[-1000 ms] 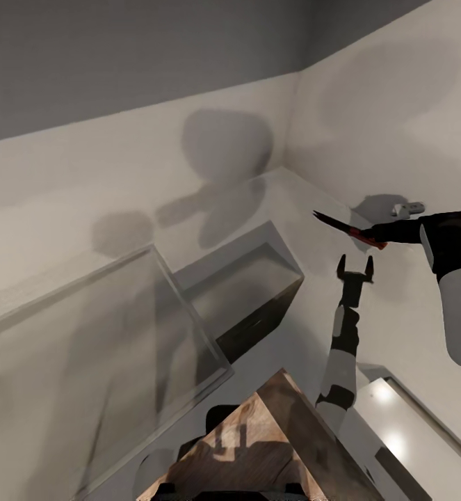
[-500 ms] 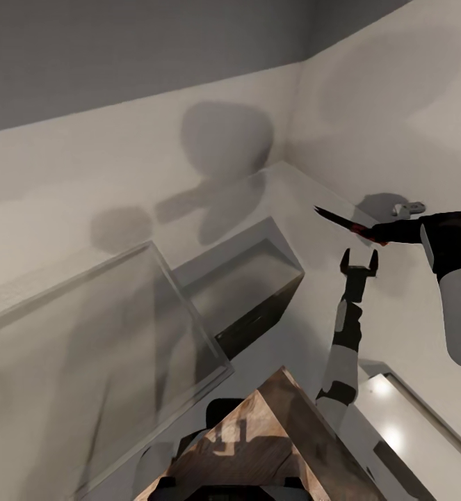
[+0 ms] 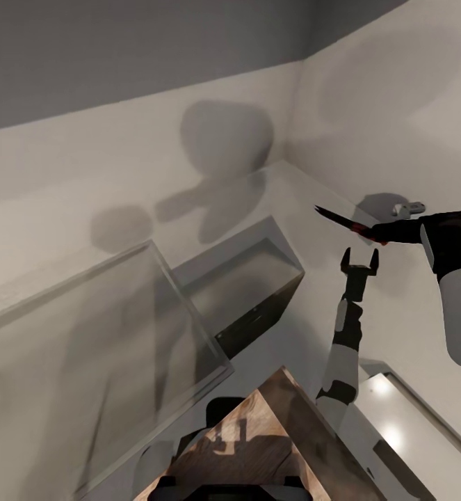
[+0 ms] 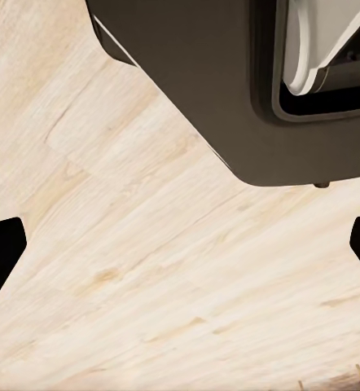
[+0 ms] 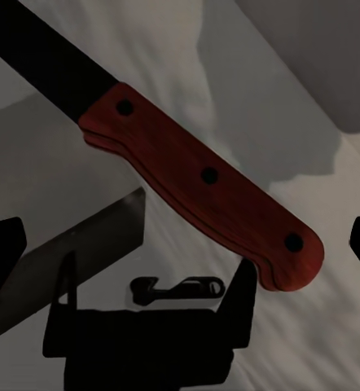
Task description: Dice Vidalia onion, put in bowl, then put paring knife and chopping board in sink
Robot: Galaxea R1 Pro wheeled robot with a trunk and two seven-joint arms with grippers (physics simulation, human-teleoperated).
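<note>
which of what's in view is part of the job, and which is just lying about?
Job:
- paring knife, red-brown handle
- chopping board
- sink
- countertop

Not the job:
- wood floor
- dark cabinet
- wall

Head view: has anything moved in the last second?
Barely. The whole picture slid up a little, so the camera moved, not the things. The left hand is open as before, away from the knife, which stays at the right hand.
</note>
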